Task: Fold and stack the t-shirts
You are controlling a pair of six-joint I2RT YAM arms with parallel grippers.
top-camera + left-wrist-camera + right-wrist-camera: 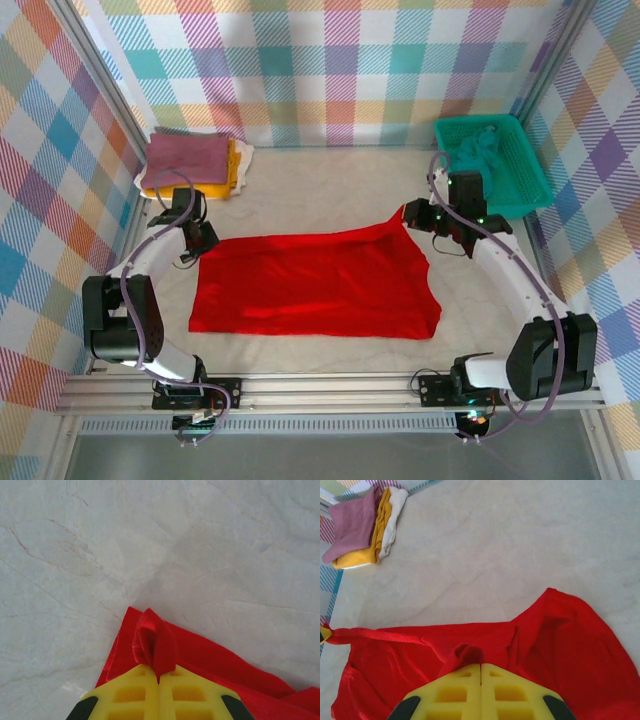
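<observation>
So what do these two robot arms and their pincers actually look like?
The left arm and right arm both have smooth white tubular links between chunky black joints, with a greyish-purple cable looping loosely alongside each. The left gripper and right gripper each have two bright yellow plastic fingers with rectangular cut-outs, like a lattice, and black pieces at the outer edges.

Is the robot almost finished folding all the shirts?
About partway. Done: a folded pile of mauve, yellow and white shirts sits in the far left corner. In hand: the left gripper and right gripper each pinch a far corner of the red shirt, which is folded in half lengthwise. Left: finish folding it, stack it, then do the teal shirt crumpled in the basket.
</observation>
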